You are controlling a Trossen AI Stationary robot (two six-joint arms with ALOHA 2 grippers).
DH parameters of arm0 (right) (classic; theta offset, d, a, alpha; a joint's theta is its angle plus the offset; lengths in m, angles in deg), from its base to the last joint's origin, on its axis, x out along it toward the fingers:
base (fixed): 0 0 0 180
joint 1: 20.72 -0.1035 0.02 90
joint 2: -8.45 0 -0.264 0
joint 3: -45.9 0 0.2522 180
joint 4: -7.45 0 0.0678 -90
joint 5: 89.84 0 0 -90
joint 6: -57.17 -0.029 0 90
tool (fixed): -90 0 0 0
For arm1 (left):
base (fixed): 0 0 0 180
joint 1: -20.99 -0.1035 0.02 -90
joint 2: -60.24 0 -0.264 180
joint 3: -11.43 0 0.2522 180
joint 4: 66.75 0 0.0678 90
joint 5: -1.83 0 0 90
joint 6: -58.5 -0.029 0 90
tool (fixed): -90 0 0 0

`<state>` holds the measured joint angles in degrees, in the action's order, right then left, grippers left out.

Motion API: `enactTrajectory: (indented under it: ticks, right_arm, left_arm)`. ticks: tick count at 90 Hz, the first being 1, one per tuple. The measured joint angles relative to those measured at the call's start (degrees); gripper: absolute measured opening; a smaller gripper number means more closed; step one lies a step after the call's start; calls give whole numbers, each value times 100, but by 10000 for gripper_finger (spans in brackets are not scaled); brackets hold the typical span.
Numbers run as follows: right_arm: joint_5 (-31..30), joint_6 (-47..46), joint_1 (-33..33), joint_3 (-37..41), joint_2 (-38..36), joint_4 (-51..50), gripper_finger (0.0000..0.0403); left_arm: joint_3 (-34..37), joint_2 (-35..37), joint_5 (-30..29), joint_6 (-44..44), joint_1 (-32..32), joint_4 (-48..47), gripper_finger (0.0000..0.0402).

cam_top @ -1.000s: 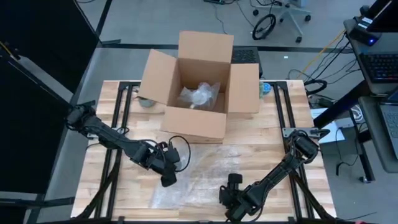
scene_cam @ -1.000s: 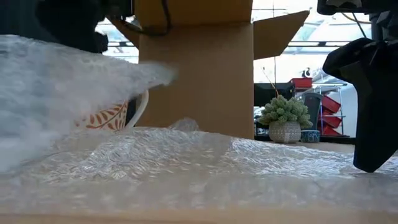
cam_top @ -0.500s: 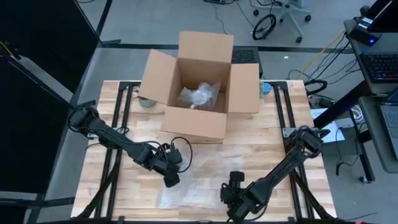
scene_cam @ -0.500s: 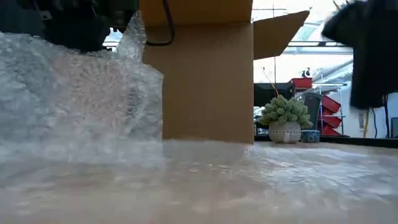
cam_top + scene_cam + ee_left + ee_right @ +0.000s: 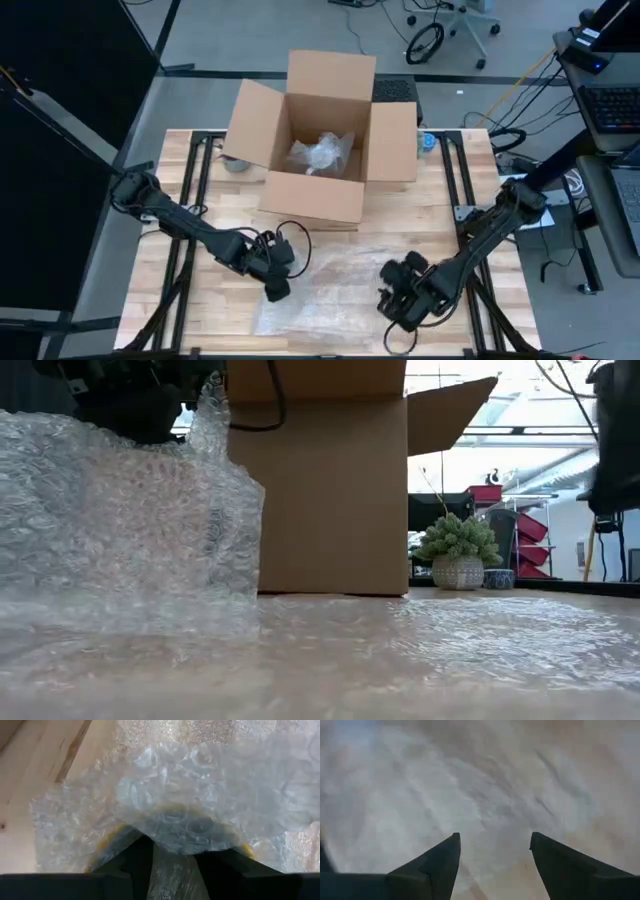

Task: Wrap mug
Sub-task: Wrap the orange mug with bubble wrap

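The mug (image 5: 175, 827) sits under the folded-over bubble wrap (image 5: 330, 285) at the near-left of the tabletop (image 5: 440, 225), showing only as a rounded shape with a yellowish rim through the film in the left wrist view. The left tool (image 5: 274, 288) is right on that bundle, its fingers closed to a narrow gap with a pinch of wrap between them. The likely trouble is the fold springing back — the film is light, slick and puffy, and stands up loosely in the low view — or a tug tipping the smooth, hard mug inside. The right tool (image 5: 400, 305) hovers open and empty over the flat, pebbled part of the sheet, well apart from the bundle. Behind stands a stiff brown cardboard box (image 5: 320, 140), flaps open, with crumpled wrap inside.
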<state>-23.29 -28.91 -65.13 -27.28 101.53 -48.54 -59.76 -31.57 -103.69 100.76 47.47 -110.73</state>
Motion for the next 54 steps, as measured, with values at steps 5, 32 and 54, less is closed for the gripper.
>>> enactTrajectory:
  ticks: [5,32,54]
  right_arm:
    - [79,-434,-78,521,-132,693,231]
    - [154,-1680,-417,2037,-88,3175,227]
    - [25,-1058,-127,2074,-7,3825,226]
  left_arm:
    - [0,-3,-58,0,2,7,138]
    - [9,-7,-118,-85,0,75,138]
    - [13,-11,-147,-85,-25,220,138]
